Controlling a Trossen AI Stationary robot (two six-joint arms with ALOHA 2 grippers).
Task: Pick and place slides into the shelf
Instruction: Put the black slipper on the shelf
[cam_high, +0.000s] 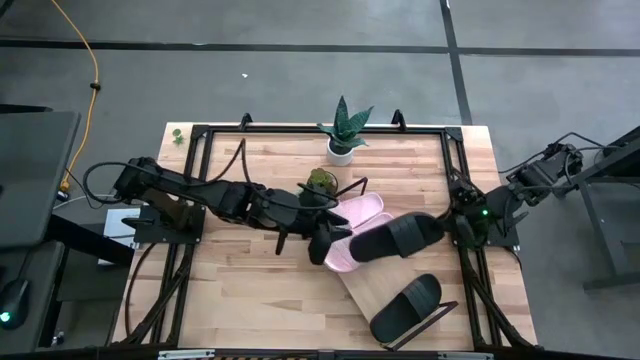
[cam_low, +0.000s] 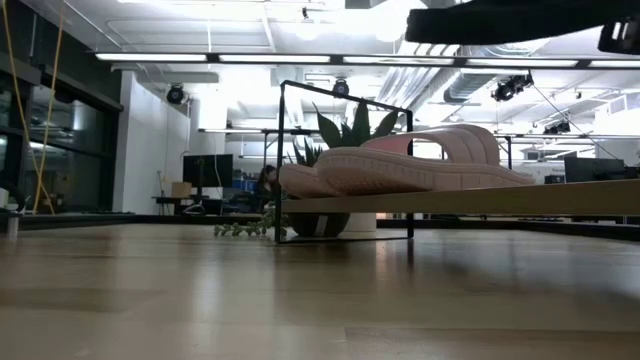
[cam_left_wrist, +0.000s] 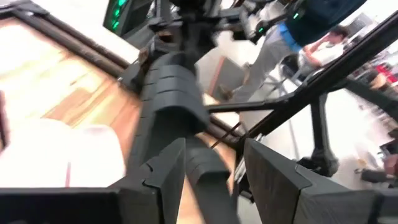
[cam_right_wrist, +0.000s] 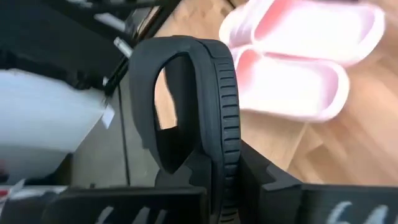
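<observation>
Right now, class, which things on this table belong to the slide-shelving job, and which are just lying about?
Job: two pink slides, black slide in right gripper, left gripper beside it, second black slide, shelf.
Lying about: potted plant, small plant.

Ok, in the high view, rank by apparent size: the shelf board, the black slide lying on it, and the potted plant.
1. shelf, clearly the largest, though slides cover part of it.
2. black slide lying near the shelf's end.
3. potted plant, a little smaller than the slide; it stands taller, nearer the overhead camera, so this gap is uncertain.
</observation>
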